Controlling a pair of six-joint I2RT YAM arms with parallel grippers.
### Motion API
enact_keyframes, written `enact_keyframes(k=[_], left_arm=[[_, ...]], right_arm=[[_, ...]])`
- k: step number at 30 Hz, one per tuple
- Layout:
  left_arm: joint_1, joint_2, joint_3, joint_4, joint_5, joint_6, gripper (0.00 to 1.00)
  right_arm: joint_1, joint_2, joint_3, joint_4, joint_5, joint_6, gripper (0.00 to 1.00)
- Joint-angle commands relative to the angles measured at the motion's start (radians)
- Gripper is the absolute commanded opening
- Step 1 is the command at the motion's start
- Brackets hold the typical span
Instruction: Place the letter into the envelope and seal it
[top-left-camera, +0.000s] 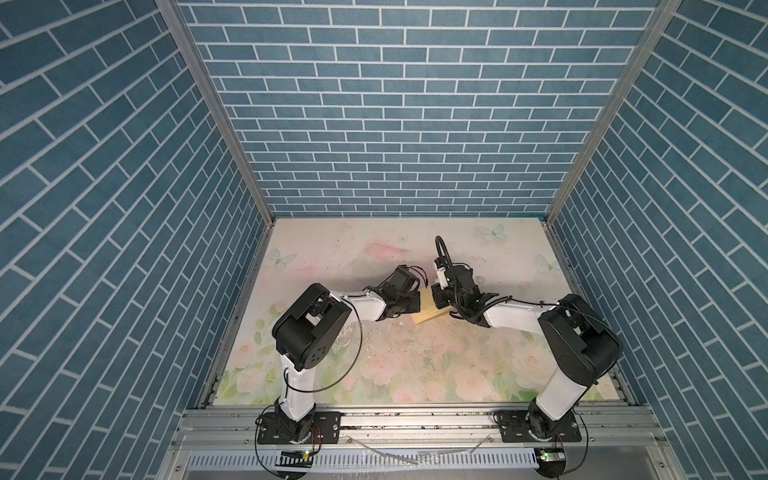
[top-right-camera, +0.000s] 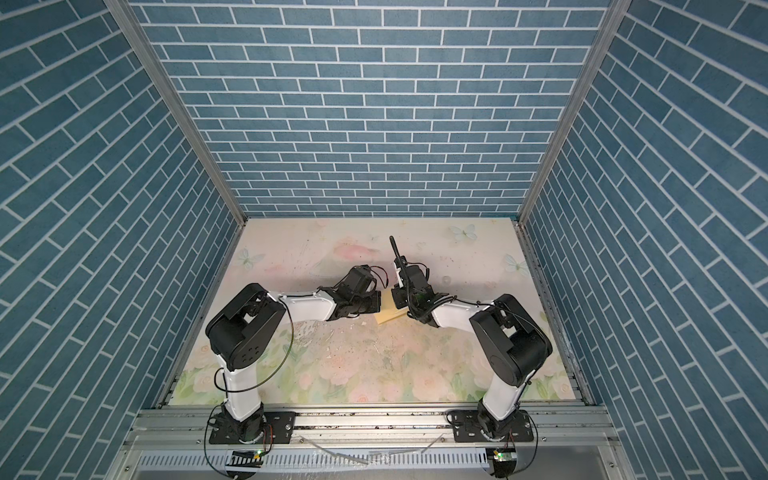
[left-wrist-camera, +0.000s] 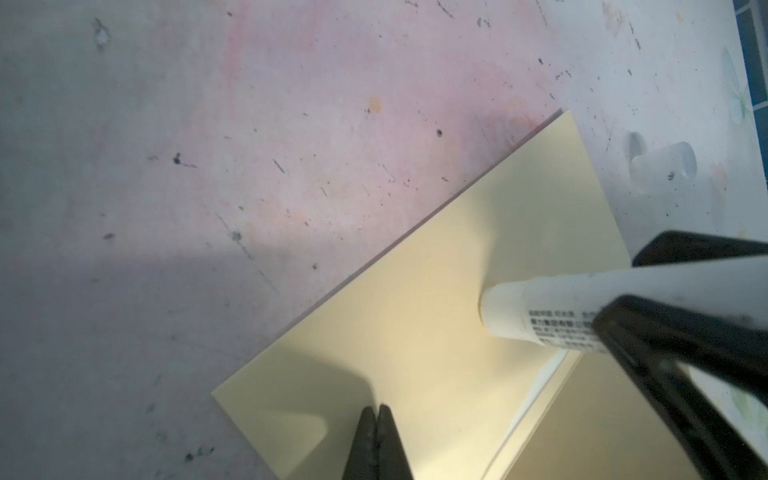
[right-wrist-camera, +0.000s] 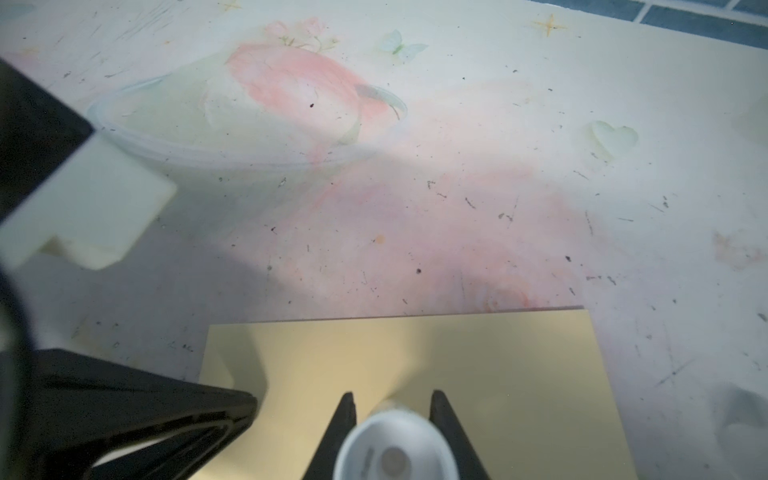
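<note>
Left hand (left-wrist-camera: 377, 409) tips together, resting on the envelope (left-wrist-camera: 415, 332), flat on tabletop (left-wrist-camera: 249, 166). Right hand (right-wrist-camera: 392, 395), at its 3 o'clock, clamps white tube (left-wrist-camera: 536, 311), tip touching envelope.

From my station, the only lettering I find is on the white tube (left-wrist-camera: 536, 307) in the left wrist view. A few rows of small dark print run along its side, just behind the nozzle end. The characters look dense and blocky, like Chinese script, but they are too blurred for me to read a single word. In the right wrist view the tube (right-wrist-camera: 395, 440) faces me end-on, and a faint dark smudge near its rim is equally illegible.
</note>
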Motion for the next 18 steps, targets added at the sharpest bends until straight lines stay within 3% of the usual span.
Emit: enact_keyframes(k=[1, 13, 18], left_arm=[[0.009, 0.075, -0.04, -0.208, -0.067, 0.016, 0.0], [0.009, 0.069, -0.046, -0.198, -0.065, 0.018, 0.0], [0.009, 0.065, -0.048, -0.194, -0.064, 0.019, 0.0]], right_arm=[[-0.049, -0.01, -0.032, -0.092, 0.147, -0.094, 0.0], [-0.112, -0.009, -0.024, -0.144, 0.185, -0.04, 0.0], [-0.113, -0.019, -0.011, -0.133, 0.122, -0.008, 0.0]])
